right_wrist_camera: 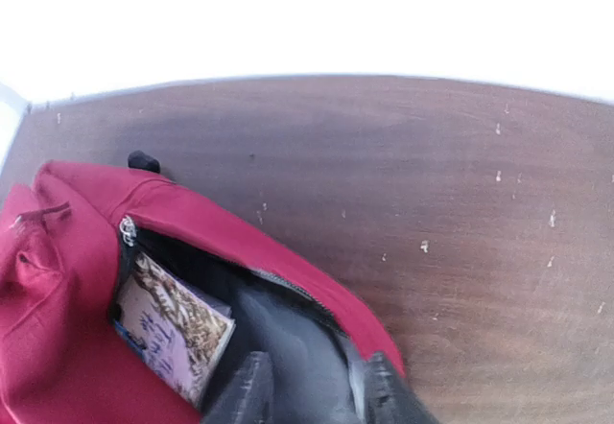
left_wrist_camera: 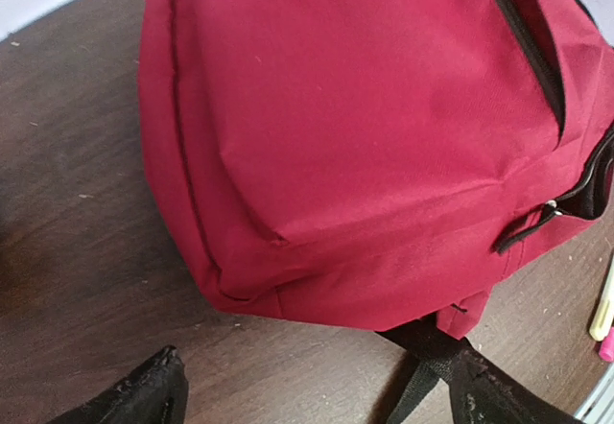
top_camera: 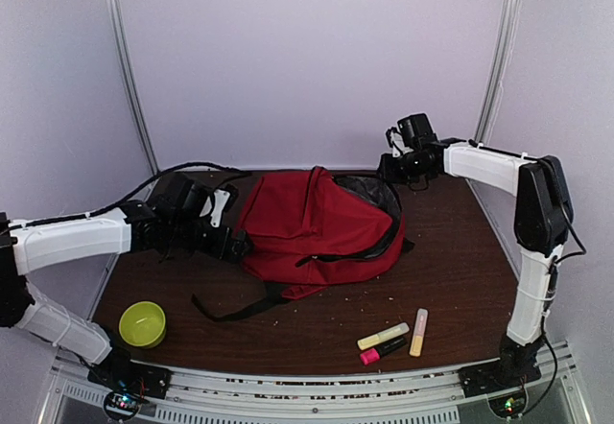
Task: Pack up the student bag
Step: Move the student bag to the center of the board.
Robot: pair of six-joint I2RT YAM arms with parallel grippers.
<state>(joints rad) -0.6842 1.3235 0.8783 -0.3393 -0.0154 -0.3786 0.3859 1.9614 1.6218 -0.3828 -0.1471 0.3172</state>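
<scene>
- The left pincer (left_wrist_camera: 317,359) is at the left end of the red bag (top_camera: 317,223), low over the table (top_camera: 451,280). Its jaws are spread wide and hold nothing. The bag's closed bottom end is just ahead of them, and a black strap (left_wrist_camera: 422,366) runs beside the right-hand finger (left_wrist_camera: 491,397).
- A green bowl (top_camera: 142,323) sits near the front left corner, well apart from the bag.
- The bag lies flat in the middle of the table. Its long axis runs from the bottom end at the near left up to the open mouth (top_camera: 372,189) at the far right, so the opening faces away from the left arm and towards the right one.
- A printed book (right_wrist_camera: 173,333) is already tucked inside the mouth, against the red wall.
- Three markers lie loose on the table in front of the bag, towards the right: a yellow one (top_camera: 384,336), a pink and black one (top_camera: 382,350) just beside it, and a pale orange one (top_camera: 418,332).
- The right pincer (right_wrist_camera: 312,371) is at the mouth of the bag and is plainly the nearer of the two to the opening. Its jaws are partly apart, with the grey lining (right_wrist_camera: 288,333) showing between them. I cannot tell whether they pinch that lining or merely stand over it.
- My judgement is that the markers have yet to go in, and they lie nearer the right arm's side.
</scene>
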